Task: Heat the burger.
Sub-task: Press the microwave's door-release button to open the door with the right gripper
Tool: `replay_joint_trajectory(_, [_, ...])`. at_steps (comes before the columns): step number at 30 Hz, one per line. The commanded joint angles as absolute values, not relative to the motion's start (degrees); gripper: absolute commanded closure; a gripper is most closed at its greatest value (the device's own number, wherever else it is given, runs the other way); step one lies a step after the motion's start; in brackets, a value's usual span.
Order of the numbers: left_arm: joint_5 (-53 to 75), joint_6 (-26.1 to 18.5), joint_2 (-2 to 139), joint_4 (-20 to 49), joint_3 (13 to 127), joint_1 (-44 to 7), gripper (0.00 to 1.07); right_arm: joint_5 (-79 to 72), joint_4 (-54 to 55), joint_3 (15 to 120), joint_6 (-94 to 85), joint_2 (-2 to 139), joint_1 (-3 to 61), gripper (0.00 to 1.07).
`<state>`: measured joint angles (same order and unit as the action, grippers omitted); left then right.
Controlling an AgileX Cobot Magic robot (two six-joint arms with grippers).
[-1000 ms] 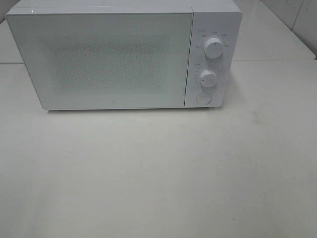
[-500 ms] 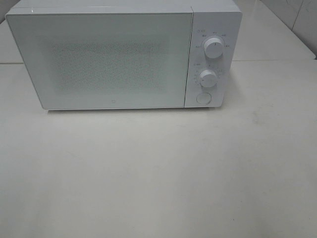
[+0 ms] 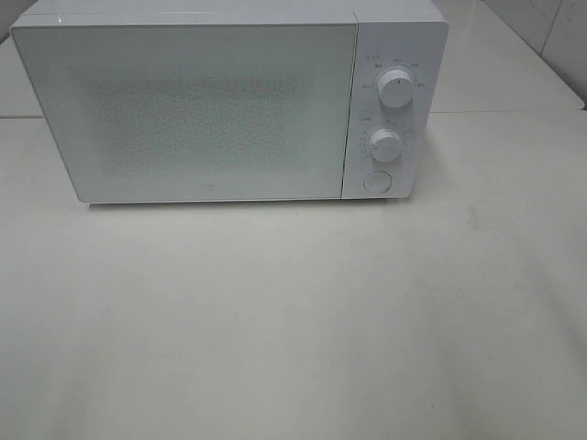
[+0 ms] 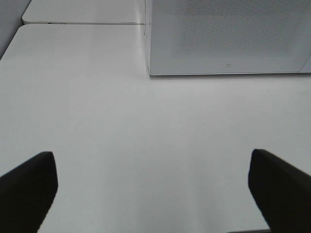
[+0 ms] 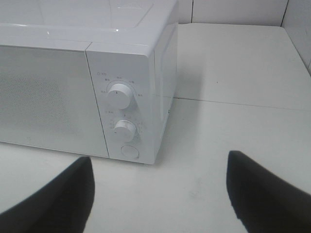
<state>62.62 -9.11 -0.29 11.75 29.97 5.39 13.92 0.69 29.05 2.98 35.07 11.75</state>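
The burger is out of view in every frame. A white microwave stands at the back of the table with its door shut; the left wrist view shows its door corner and the right wrist view its control panel. My left gripper is open over bare table in front of the microwave's left corner, nothing between its fingers. My right gripper is open and empty too, facing the panel from a short way off. Neither gripper shows in the exterior high view.
The panel carries an upper knob, a lower knob and a round button. The white table stretches in front of the microwave. A tiled wall rises behind on the right.
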Motion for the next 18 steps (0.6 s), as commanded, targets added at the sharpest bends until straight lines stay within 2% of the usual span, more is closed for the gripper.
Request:
replay_joint_trajectory(1, [61.88, -8.88, -1.26, 11.75, 29.91, 5.56, 0.06, 9.34, 0.74, 28.76, 3.09, 39.08, 11.46, 0.34])
replay_joint_trajectory(11, [61.88, -8.88, -1.26, 11.75, 29.91, 5.56, 0.06, -2.35, 0.00, 27.39, 4.64, 48.36, 11.57, 0.34])
replay_joint_trajectory(13, [61.88, -8.88, -1.26, 11.75, 29.91, 5.56, 0.06, -11.86, 0.00, 24.58, 4.47, 52.83, 11.57, 0.34])
replay_joint_trajectory(16, [61.88, -8.88, -1.26, 11.75, 29.91, 5.56, 0.06, -14.15, 0.00, 23.89, 4.35, 54.14, 11.57, 0.34])
replay_joint_trajectory(18, [61.88, -8.88, -1.26, 11.75, 29.91, 5.56, 0.06, -24.35, 0.34, 21.77, 4.18, 59.07, 11.57, 0.34])
